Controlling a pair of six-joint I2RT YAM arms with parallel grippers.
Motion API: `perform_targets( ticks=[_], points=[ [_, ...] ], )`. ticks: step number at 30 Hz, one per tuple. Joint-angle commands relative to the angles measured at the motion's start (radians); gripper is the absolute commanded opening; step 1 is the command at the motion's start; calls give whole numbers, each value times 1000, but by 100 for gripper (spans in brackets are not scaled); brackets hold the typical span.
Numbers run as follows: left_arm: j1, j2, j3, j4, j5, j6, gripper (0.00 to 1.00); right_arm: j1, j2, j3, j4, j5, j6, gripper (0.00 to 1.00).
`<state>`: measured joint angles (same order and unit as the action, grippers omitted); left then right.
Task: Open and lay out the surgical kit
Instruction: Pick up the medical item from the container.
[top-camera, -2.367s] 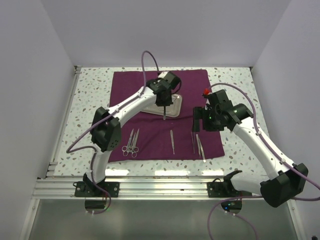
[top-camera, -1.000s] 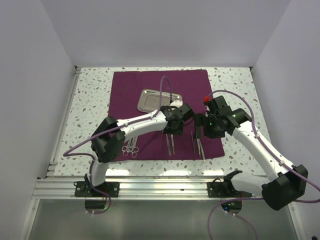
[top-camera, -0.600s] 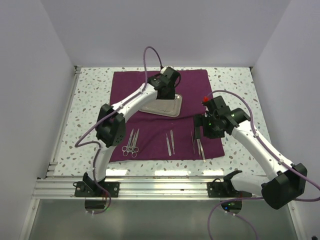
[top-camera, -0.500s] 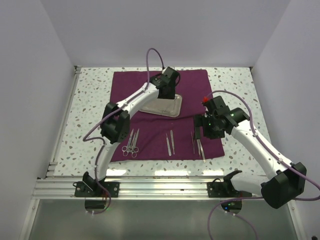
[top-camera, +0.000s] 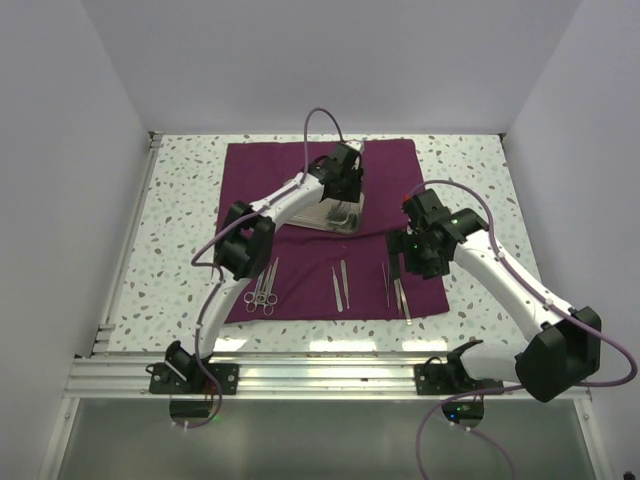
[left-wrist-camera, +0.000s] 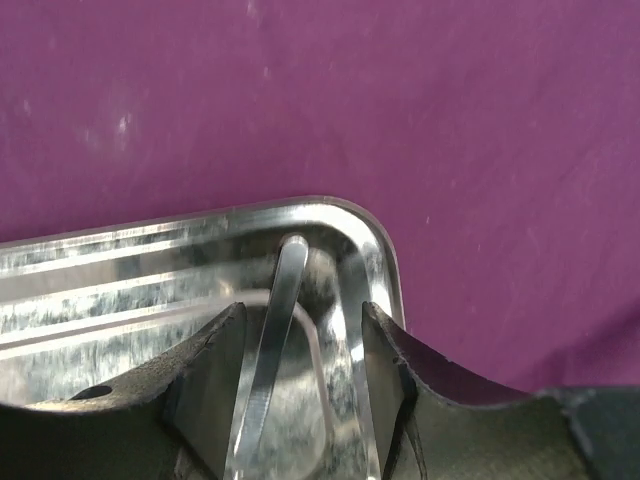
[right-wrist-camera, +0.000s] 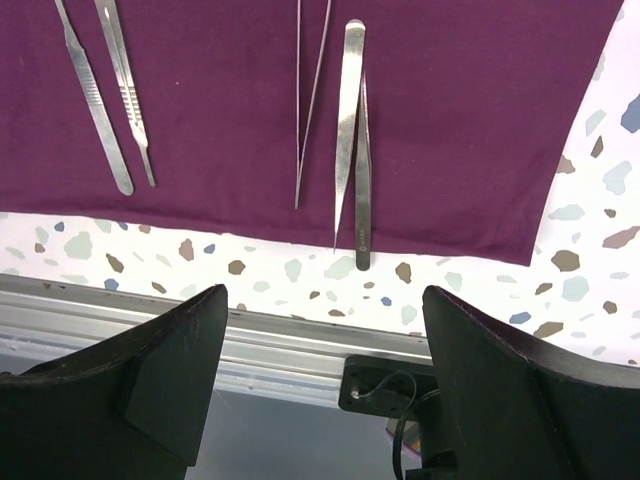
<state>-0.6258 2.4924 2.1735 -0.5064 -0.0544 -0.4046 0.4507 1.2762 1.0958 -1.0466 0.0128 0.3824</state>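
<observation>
The dark purple cloth (top-camera: 385, 165) of the surgical kit lies spread flat. On its far middle sits the small steel tray (top-camera: 318, 214). My left gripper (top-camera: 343, 207) is down in the tray's right end. In the left wrist view its jaws (left-wrist-camera: 302, 315) stand open astride a thin silver instrument (left-wrist-camera: 283, 290) lying by the tray corner (left-wrist-camera: 375, 228). Ring-handled scissors (top-camera: 262, 286), two slim instruments (top-camera: 341, 284) and tweezers (top-camera: 399, 290) lie along the cloth's near part. My right gripper (top-camera: 400, 262) hovers open and empty over the tweezers (right-wrist-camera: 352, 130).
Speckled tabletop (top-camera: 180, 200) surrounds the cloth. An aluminium rail (top-camera: 320, 370) runs along the near edge, also seen as the rail (right-wrist-camera: 290, 335) just under the right fingers. White walls stand on three sides. The cloth's near hem (right-wrist-camera: 450, 245) ends short of the rail.
A second slim instrument now lies mid-cloth. My left gripper went from high over that spot back to the tray and settled at its right end. The right arm barely moved.
</observation>
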Motion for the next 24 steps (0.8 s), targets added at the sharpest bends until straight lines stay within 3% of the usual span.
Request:
perform_targets(
  ticks=[1, 12, 20, 24],
  points=[
    [6, 48, 89, 89, -10, 71, 54, 2, 5, 47, -21, 29, 9, 83],
    [6, 131, 111, 54, -143, 231, 54, -9, 18, 58, -32, 65, 12, 82],
    [8, 103, -13, 19, -173, 273, 38, -12, 35, 55, -13, 61, 15, 83],
    [11, 123, -18, -17, -179, 260, 23, -18, 38, 49, -7, 56, 12, 83]
  ],
)
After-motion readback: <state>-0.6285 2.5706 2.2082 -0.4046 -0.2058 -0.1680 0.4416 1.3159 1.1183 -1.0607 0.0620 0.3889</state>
